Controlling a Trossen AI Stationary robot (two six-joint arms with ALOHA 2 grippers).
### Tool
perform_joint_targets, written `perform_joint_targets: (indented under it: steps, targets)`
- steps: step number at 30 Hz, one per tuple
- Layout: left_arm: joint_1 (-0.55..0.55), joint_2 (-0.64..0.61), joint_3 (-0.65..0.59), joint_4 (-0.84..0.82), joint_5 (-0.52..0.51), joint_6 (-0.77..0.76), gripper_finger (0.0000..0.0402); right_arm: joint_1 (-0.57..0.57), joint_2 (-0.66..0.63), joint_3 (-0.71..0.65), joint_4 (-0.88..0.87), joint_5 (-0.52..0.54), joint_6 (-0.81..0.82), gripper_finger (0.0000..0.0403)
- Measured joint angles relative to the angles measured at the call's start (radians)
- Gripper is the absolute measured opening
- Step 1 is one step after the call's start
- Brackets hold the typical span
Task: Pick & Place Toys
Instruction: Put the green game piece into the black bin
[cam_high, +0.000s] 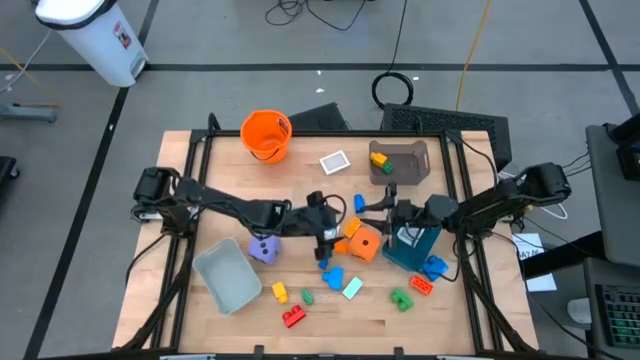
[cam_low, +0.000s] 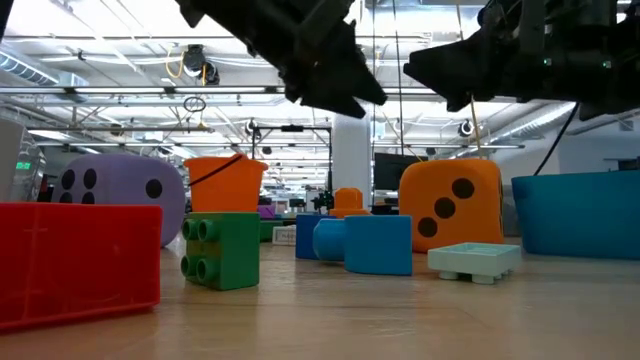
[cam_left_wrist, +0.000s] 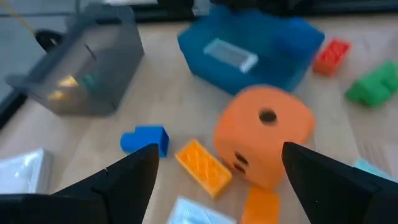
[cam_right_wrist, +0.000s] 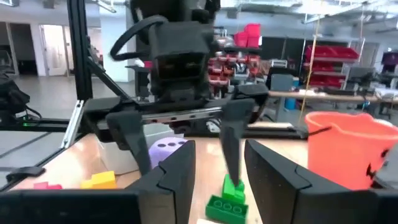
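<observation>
Red block (cam_low: 78, 262) sits closest to the low camera, with a green block (cam_low: 221, 250) right next to it on the wooden surface (cam_high: 350, 315). Behind it all is a big open workshop: ceiling trusses, strip lights, red shelving far back. From above, grey floor wraps the surface, with a white bin (cam_high: 95, 38) and loose cables beyond the far edge.

Both arms meet mid-surface. The left gripper (cam_high: 326, 238) hangs with its jaws spread wide and empty; the orange die (cam_left_wrist: 263, 140) sits just ahead of them and between their tips, a flat orange block (cam_left_wrist: 204, 167) and a blue block (cam_left_wrist: 145, 139) beside it. The right gripper (cam_high: 385, 207) faces the left one, jaws roughly half apart with nothing in them that I can see; a green block (cam_right_wrist: 227, 200) lies just past their tips.

Bigger stuff: teal bin (cam_high: 412, 248) under the right gripper, grey bin (cam_high: 228, 276) left of the left jaws with the purple die (cam_high: 263, 249) by it, a second grey bin (cam_high: 402, 162) and the orange bucket (cam_high: 266, 135) toward the far edge. The near strip has open room between scattered small blocks. Can't read any writing anywhere.
</observation>
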Motion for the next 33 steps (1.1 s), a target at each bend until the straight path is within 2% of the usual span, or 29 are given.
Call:
perform_joint_targets:
  steps: [9, 15, 24, 26, 31, 33]
  targets:
    - [0.056, 0.001, 0.0, 0.07, 0.0, 0.078, 0.0347, 0.0, 0.0, 0.0, 0.007, 0.002, -0.016, 0.013]
    - [0.072, 0.001, 0.0, 0.142, 0.001, 0.002, 0.0347, 0.0, 0.0, 0.0, 0.008, 0.001, -0.025, 0.013]
    - [0.086, 0.0, 0.001, 0.151, 0.001, 0.012, 0.0347, 0.0, -0.001, 0.001, 0.025, 0.006, -0.158, 0.013]
    - [0.085, -0.005, 0.001, 0.144, 0.023, 0.014, 0.0347, 0.0, 0.0, 0.001, 0.03, 0.007, -0.189, 0.013]
    - [0.085, -0.09, 0.002, 0.096, 0.156, 0.027, 0.0347, 0.0, -0.001, 0.001, 0.033, 0.007, -0.198, 0.013]
    - [0.084, -0.129, 0.002, 0.035, 0.159, 0.032, 0.0347, 0.0, -0.001, 0.001, 0.035, 0.007, -0.198, 0.013]
